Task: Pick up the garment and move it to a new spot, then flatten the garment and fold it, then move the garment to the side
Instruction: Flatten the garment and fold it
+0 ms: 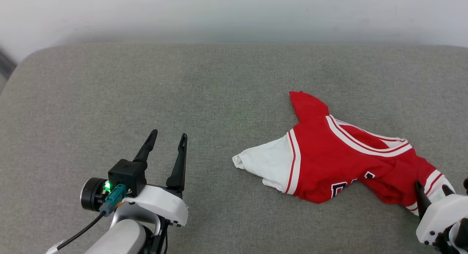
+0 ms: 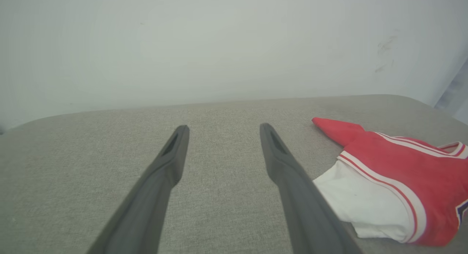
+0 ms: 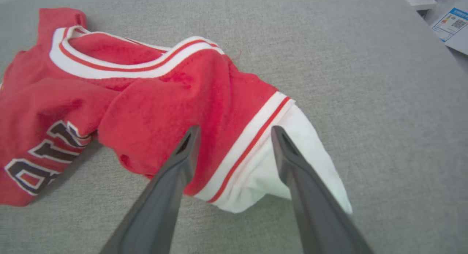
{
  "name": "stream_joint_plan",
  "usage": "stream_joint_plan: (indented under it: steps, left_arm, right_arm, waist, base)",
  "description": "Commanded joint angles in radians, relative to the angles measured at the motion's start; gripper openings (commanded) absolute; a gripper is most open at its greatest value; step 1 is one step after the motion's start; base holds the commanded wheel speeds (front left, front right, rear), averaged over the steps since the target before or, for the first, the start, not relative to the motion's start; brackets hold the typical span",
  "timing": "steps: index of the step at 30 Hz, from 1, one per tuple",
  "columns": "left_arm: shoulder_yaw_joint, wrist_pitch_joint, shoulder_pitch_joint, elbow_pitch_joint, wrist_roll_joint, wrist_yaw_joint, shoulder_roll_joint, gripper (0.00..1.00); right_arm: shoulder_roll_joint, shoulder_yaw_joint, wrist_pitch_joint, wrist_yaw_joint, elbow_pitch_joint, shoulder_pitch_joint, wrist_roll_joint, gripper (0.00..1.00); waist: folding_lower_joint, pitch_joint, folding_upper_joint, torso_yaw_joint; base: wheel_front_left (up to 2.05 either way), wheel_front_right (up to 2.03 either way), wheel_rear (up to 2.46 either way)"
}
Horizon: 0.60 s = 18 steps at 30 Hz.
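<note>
The garment [image 1: 329,159], a red jersey with white sleeves and striped trim, lies crumpled on the right half of the grey cushion [image 1: 182,82]; part of its black lettering shows. My right gripper [image 1: 433,186] stands open at the garment's right sleeve [image 3: 263,151], fingers apart over the striped trim and white cloth, not closed on it. My left gripper [image 1: 169,136] is open and empty at the lower left, well left of the white sleeve [image 2: 365,195]. The garment [image 2: 402,173] lies to the right of its fingers.
The grey cushion's far edge meets a pale wall [image 1: 234,16]. Papers with a printed label [image 3: 448,23] lie beyond the cushion's edge at the top right of the right wrist view. Bare cushion spreads left and behind the garment.
</note>
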Motion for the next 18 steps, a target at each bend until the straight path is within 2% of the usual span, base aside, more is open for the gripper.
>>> stream_joint_plan:
  steps: [1,8,18]
  left_arm:
    - [0.001,0.002,0.009,-0.003,-0.002,0.005,0.005,1.00]
    - [-0.002,0.007,0.028,-0.003,-0.010,0.014,0.007,1.00]
    - [-0.005,0.019,0.078,0.009,-0.035,0.028,0.013,1.00]
  right_arm:
    - [0.006,0.004,-0.018,0.000,-0.024,0.003,-0.012,1.00]
    - [0.033,0.027,-0.130,0.000,-0.156,0.051,-0.034,1.00]
    - [0.047,0.142,-0.304,0.000,-0.207,0.103,-0.031,1.00]
  waist:
    - [0.0000,-0.010,0.0000,-0.003]
    - [0.0000,-0.053,0.0000,-0.005]
    - [0.0000,-0.122,0.0000,-0.019]
  base:
    - [0.00,0.00,0.00]
    - [0.00,0.00,0.00]
    - [0.00,0.00,0.00]
